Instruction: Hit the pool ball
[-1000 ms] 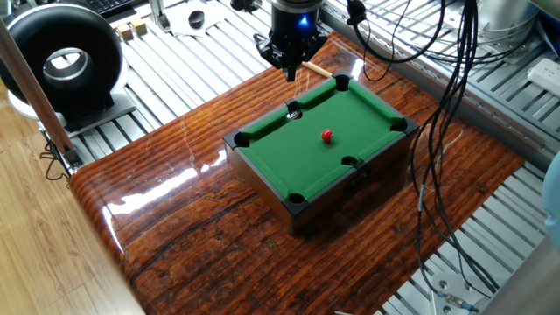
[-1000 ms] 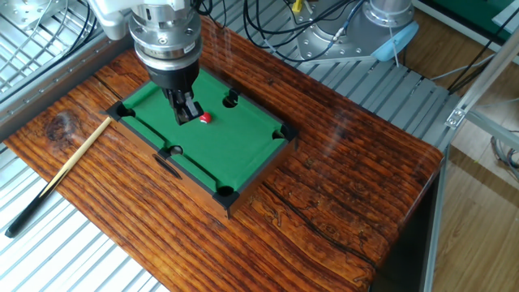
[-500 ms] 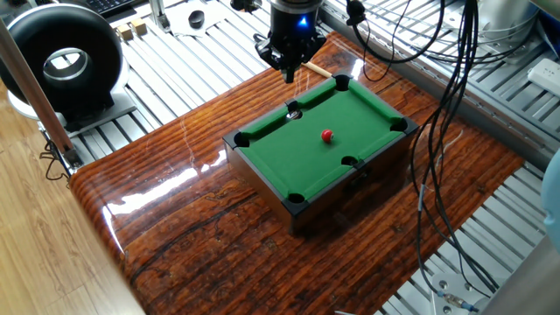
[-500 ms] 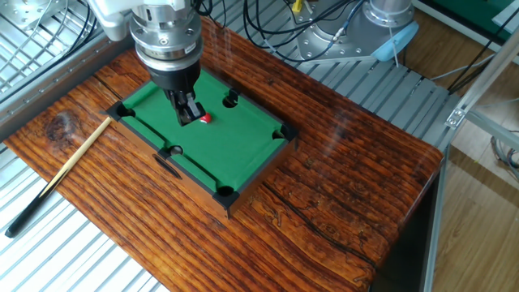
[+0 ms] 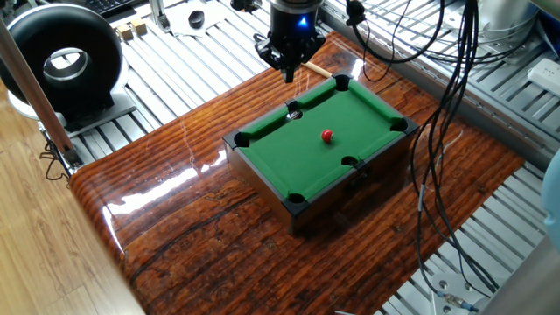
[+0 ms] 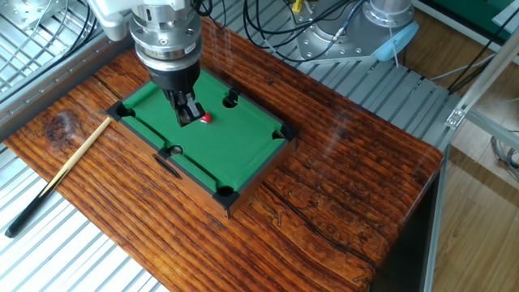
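Note:
The pool ball [image 5: 327,136] is a tiny red sphere resting near the middle of the green felt of the miniature pool table [image 5: 280,153]. It also shows in the other fixed view [image 6: 205,118]. My gripper [image 5: 290,73] hangs above the table's far long rail, apart from the ball, pointing down. In the other fixed view my gripper [image 6: 188,113] appears just left of the ball, with its tips overlapping the felt [image 6: 235,146]. Its jaws are together and hold nothing.
A wooden cue stick [image 6: 65,174] lies on the brown board [image 6: 340,195] left of the pool table; its tip shows behind the gripper [image 5: 315,68]. A black ring-shaped device [image 5: 66,61] stands at the far left. Cables [image 5: 446,105] hang at the right.

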